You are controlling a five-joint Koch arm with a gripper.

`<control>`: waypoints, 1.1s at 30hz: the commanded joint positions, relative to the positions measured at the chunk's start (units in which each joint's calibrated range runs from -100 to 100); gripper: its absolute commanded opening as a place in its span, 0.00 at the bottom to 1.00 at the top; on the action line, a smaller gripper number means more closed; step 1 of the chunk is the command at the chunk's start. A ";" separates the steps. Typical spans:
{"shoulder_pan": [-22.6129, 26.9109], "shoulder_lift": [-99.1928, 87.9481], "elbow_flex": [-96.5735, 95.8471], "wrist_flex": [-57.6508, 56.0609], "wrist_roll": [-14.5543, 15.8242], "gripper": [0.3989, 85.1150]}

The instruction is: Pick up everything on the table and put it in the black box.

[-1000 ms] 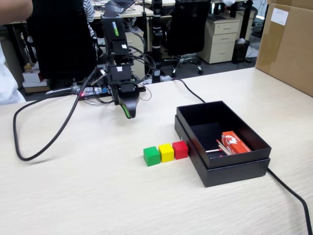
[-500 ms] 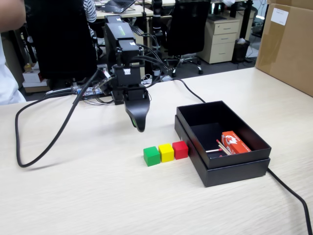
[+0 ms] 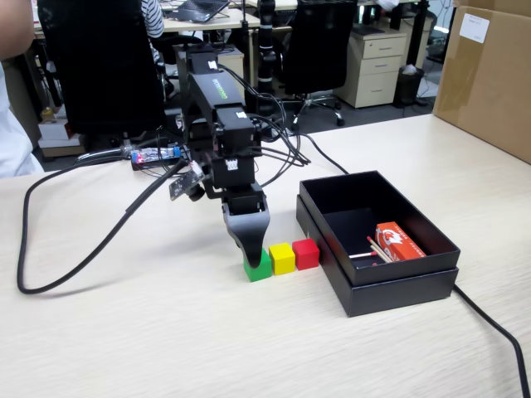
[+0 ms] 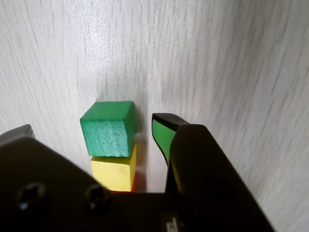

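Three cubes sit in a row on the table [image 3: 166,332]: green cube [image 3: 260,270], yellow cube [image 3: 282,258], red cube [image 3: 306,253], just left of the black box [image 3: 398,292]. My gripper [image 3: 255,254] has come down over the green cube and hides part of it. In the wrist view the gripper [image 4: 91,128] is open. The green cube [image 4: 107,128] lies between its fingers, close to the right fingertip [image 4: 163,131]. Below it in that view are the yellow cube [image 4: 113,171] and a sliver of the red cube [image 4: 139,182].
An orange-red packet [image 3: 398,242] lies inside the black box. A black cable [image 3: 75,257] loops over the table on the left, and another [image 3: 498,332] runs off past the box at the right. A big brown carton [image 3: 489,75] stands at the far right.
The arm has reached forward and down, bringing the gripper from near its base to the green cube. The cubes and the box have not moved.
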 commanded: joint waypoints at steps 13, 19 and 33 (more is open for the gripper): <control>0.88 8.60 10.14 -3.39 0.34 0.43; 0.34 8.60 12.13 -3.48 0.29 0.20; 7.37 -31.33 8.23 -8.14 0.83 0.01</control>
